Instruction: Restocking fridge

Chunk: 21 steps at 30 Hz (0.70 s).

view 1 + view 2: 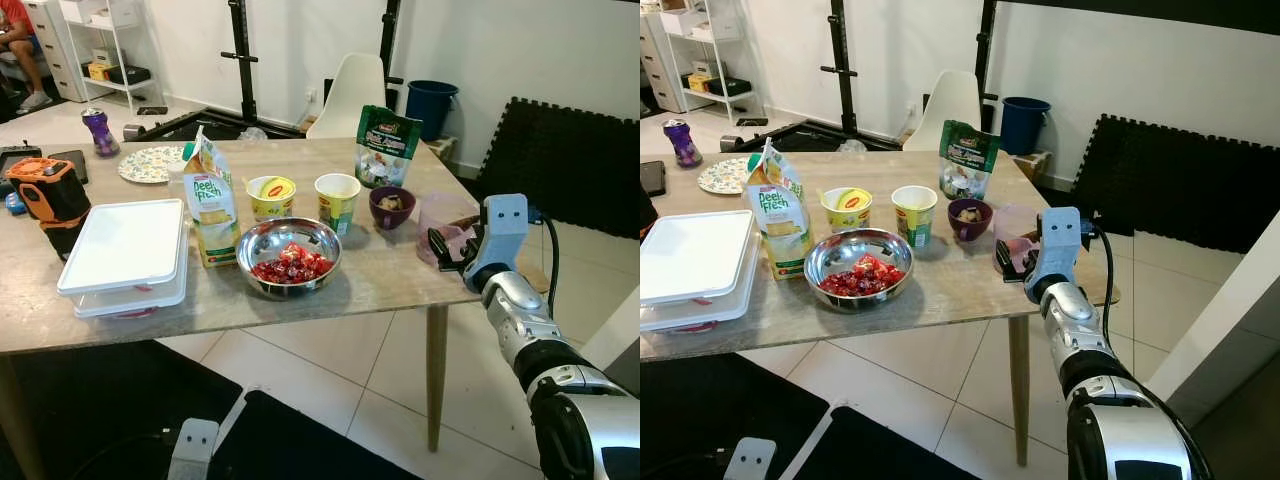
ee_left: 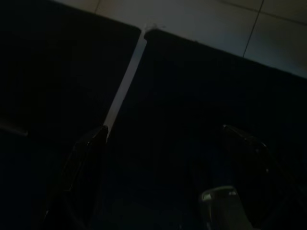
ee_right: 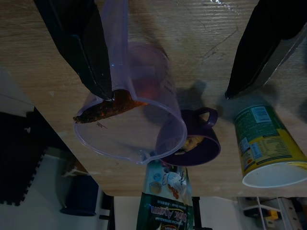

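Right gripper wide open, empty, one finger over handle of upright clear pink jug at table's right edge.

Home room: tiled floor, wooden dining table with food, white chair, shelving.

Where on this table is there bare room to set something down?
Bare wood runs along the table's near edge, between the steel bowl and the right tool at the clear jug. Another patch lies behind the cups, between the floral plate and the green pouch. The middle row, juice carton to purple mug, is crowded.
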Available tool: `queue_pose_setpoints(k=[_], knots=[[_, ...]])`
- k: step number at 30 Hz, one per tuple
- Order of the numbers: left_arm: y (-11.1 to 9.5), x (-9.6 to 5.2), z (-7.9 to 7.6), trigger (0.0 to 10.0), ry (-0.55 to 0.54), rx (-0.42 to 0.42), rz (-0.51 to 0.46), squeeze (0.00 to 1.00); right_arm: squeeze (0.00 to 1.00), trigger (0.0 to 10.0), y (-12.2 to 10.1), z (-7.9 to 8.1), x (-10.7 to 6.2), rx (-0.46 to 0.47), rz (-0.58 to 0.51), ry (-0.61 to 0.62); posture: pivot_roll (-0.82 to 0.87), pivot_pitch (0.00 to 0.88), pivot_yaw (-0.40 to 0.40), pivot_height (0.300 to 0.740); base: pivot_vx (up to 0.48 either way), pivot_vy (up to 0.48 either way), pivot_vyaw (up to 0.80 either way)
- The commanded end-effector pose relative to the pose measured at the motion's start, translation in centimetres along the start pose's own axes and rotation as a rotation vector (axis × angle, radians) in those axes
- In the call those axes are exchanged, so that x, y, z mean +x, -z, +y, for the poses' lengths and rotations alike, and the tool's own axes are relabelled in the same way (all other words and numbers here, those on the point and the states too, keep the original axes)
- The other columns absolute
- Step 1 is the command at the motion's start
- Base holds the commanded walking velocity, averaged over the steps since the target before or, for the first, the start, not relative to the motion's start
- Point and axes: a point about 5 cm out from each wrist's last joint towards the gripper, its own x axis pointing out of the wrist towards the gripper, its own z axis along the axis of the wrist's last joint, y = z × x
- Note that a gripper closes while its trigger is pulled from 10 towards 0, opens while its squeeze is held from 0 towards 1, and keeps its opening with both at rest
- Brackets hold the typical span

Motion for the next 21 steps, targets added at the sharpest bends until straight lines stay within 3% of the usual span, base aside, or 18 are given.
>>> queue_pose_setpoints(k=[1, 12, 21], knots=[[0.6, -0.3, 0.3, 10.0, 0.003, 0.018, 0.024, 0.00, 0.00, 10.0, 0.4, -0.4, -0.2, -0.007, 0.031, 0.019, 0.03, 0.209, -0.054, 0.740, 0.000, 0.000, 0.00], [1.2, -1.3, 0.8, 10.0, 0.002, 0.029, 0.027, 0.00, 0.00, 10.0, 0.4, -2.0, -0.4, -0.066, 0.058, 0.104, 0.06, 0.245, -0.052, 0.740, 0.000, 0.000, 0.00], [1.6, -1.6, 0.9, 10.0, -0.008, 0.020, 0.039, 0.00, 0.00, 10.0, -0.4, -3.4, -0.6, 0.022, 0.029, 0.164, 0.06, 0.242, -0.064, 0.740, 0.000, 0.000, 0.00]])
